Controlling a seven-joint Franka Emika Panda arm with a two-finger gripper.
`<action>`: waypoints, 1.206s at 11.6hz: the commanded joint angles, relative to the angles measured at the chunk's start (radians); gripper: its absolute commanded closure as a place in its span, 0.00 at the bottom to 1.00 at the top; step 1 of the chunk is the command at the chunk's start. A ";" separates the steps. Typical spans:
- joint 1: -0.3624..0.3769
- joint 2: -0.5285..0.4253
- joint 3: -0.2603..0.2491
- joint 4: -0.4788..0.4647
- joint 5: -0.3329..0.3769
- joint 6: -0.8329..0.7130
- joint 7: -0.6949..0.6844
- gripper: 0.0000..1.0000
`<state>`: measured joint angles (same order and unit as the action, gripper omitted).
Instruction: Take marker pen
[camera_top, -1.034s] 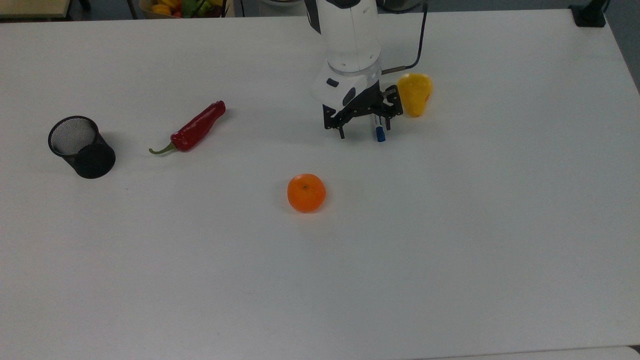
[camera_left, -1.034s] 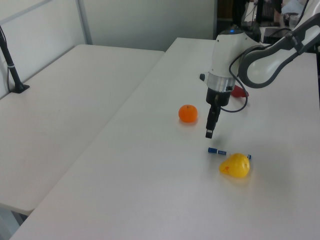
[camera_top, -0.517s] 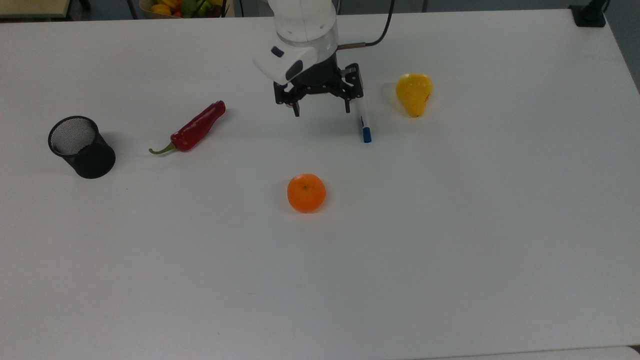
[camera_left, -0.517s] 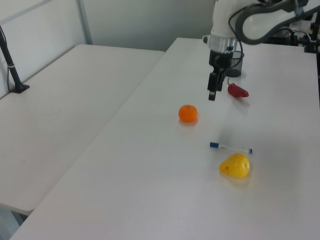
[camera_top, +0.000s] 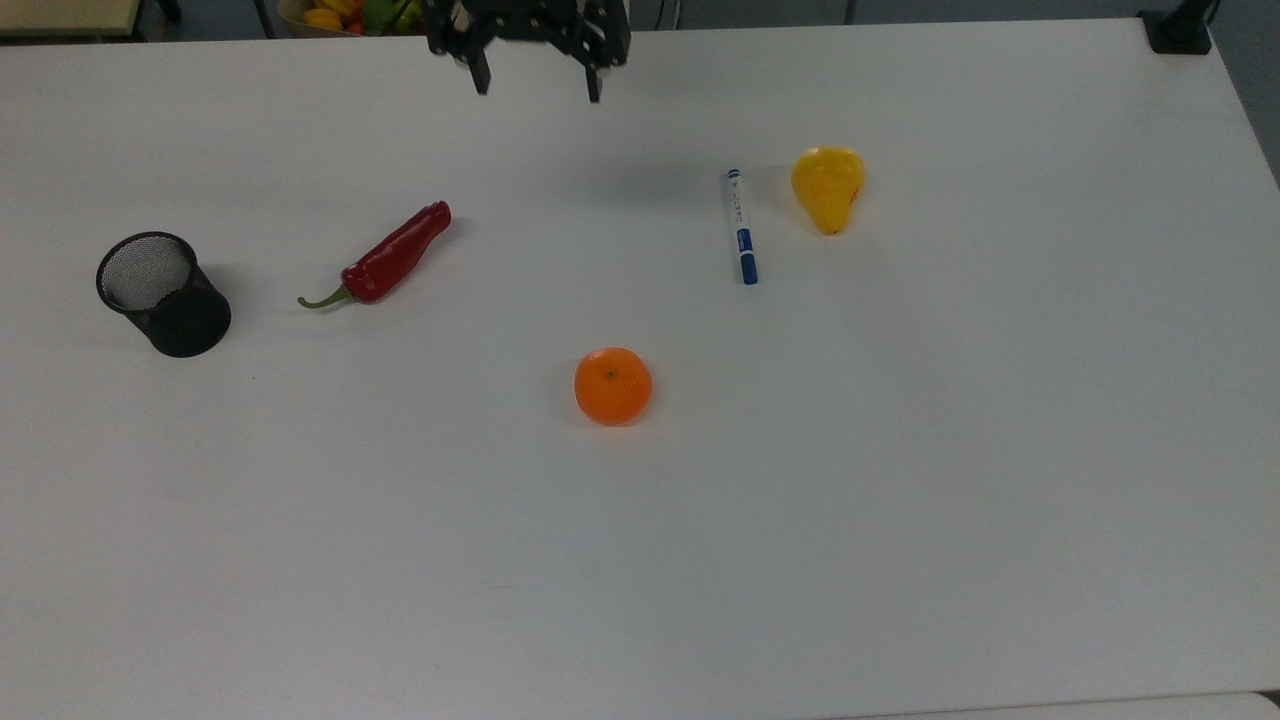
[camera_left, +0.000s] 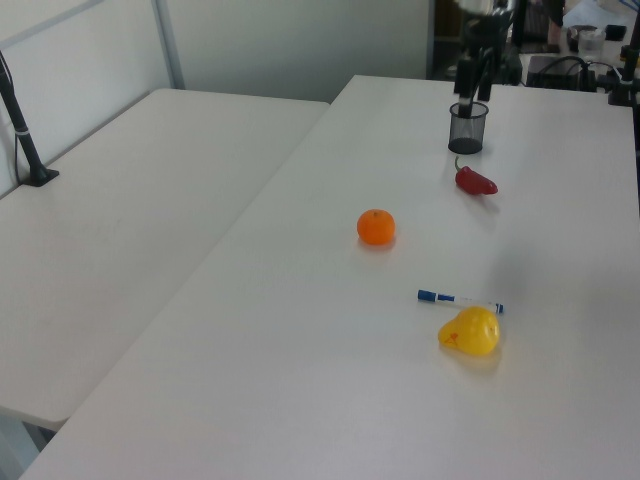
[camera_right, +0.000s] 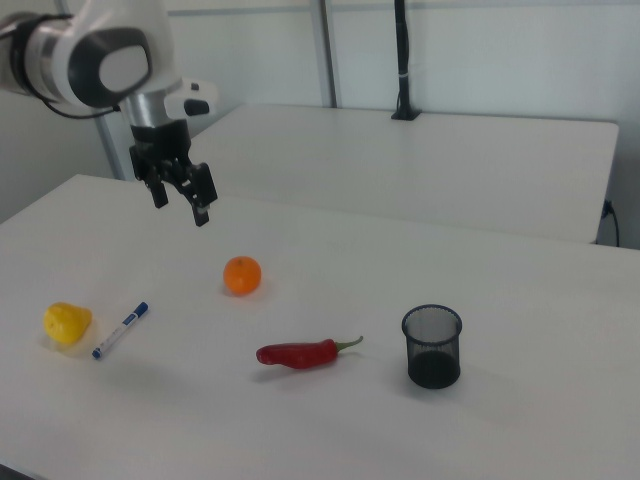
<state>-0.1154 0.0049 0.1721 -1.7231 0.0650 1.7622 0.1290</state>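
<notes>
Presently, notes as label: value.

Gripper: the gripper (camera_top: 532, 72) hangs high above the table (camera_top: 900, 500), at the top view's upper edge; jaws spread wide, nothing between them. In the right view (camera_right: 178, 197) it sits well above the tabletop.

Pen: the pen (camera_top: 741, 226) lies flat on the table, just beside the pear (camera_top: 828, 187), on the top view's left of it, apart from it. Blue cap points toward the top view's bottom edge. In the left view (camera_left: 460, 298) it lies crosswise with the pear just below.

Others: chilli (camera_top: 385, 259), orange (camera_top: 612, 385) and cup (camera_top: 163, 293) are all well apart from the pen.

Step (judged): backed away after an approach; gripper is well away from the pen.

Method (judged): bring the gripper over the barrel's middle, turn the wrist so the fingers (camera_top: 481, 75) straddle the barrel crosswise, then descend straight.

Risk (judged): the finger on the pear side may nudge the pear; a round barrel can roll if touched off-centre. Close only when both fingers flank it low, near the table.
</notes>
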 joint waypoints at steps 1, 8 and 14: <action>0.045 -0.075 -0.083 0.074 -0.013 -0.169 0.032 0.00; 0.189 -0.099 -0.230 0.085 -0.011 -0.121 -0.099 0.00; 0.201 -0.051 -0.244 0.082 -0.013 -0.058 -0.298 0.00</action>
<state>0.0617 -0.0578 -0.0506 -1.6389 0.0642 1.6628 -0.1089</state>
